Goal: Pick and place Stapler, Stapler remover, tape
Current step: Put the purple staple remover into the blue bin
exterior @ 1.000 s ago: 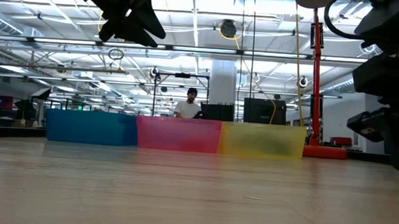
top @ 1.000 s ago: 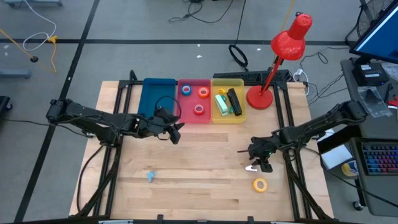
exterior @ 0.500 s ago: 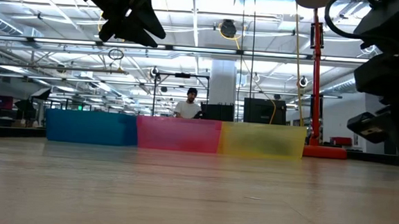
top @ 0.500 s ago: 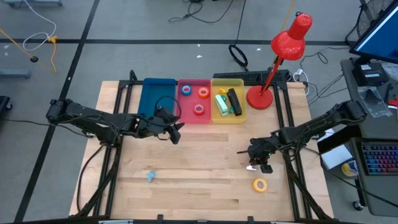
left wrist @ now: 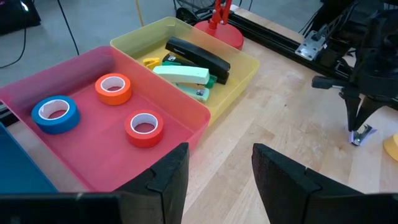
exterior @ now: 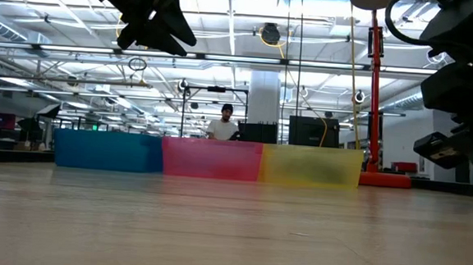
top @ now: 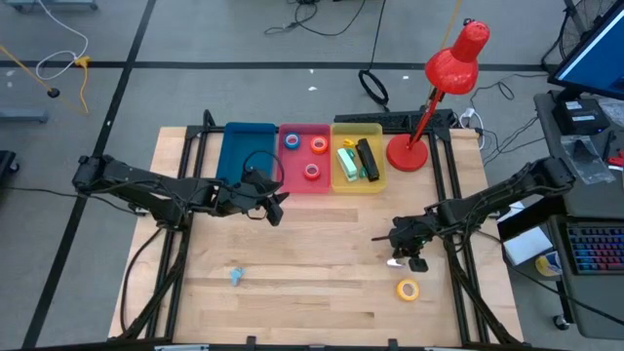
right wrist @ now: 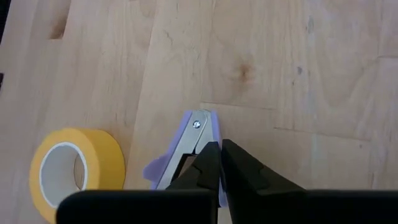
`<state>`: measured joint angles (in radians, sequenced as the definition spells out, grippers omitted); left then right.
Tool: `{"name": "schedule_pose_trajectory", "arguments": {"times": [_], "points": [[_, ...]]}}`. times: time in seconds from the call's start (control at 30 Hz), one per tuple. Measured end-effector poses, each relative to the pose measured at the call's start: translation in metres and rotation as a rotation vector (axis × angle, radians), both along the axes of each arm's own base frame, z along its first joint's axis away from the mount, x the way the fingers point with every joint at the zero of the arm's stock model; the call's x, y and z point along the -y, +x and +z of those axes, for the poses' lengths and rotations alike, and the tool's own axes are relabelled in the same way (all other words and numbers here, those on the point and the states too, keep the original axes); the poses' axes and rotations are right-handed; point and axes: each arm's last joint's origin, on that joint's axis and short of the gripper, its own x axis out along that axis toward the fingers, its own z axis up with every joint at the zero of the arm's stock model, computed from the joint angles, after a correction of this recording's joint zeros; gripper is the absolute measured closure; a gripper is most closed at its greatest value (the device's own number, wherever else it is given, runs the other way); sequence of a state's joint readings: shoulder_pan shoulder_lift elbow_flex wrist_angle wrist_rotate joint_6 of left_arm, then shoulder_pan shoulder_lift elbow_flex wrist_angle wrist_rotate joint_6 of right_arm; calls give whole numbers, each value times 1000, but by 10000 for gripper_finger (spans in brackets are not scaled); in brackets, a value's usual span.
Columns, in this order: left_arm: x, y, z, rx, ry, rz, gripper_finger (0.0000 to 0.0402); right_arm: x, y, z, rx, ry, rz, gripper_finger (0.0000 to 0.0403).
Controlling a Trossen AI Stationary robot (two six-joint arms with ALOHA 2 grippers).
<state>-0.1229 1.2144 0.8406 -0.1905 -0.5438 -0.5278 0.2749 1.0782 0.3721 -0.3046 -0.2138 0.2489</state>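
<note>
On the wooden table (top: 292, 283), the right gripper (top: 400, 257) sits low at the near right, its fingers pinched shut on the lilac staple remover (right wrist: 189, 138), whose long axis runs straight out from the fingertips. The yellow tape roll (top: 408, 289) lies just beside it, nearer still. The left gripper (top: 276, 208), half open and empty, waits by the pink bin (top: 304, 187), well apart from both.

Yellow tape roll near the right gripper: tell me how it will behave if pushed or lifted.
The yellow tape roll lies flat on the wooden table, so a push should slide it, not roll it. It is a small hollow ring, so probably light. Tipped on edge, it could roll away.
</note>
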Motion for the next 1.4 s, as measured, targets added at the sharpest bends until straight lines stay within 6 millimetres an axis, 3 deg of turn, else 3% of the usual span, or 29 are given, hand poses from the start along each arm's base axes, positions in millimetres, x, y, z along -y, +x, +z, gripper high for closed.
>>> {"name": "schedule_pose_trajectory", "arguments": {"times": [0.53, 1.07, 1.4], "points": [[0, 0, 0, 1, 3, -2, 224, 14, 12, 16, 171, 92, -195, 402], [0, 1, 2, 24, 1, -1, 224, 38, 42, 74, 756, 377, -352, 403], [0, 3, 6, 66, -4, -1, 224, 54, 44, 90, 922, 386, -410, 403]]}}
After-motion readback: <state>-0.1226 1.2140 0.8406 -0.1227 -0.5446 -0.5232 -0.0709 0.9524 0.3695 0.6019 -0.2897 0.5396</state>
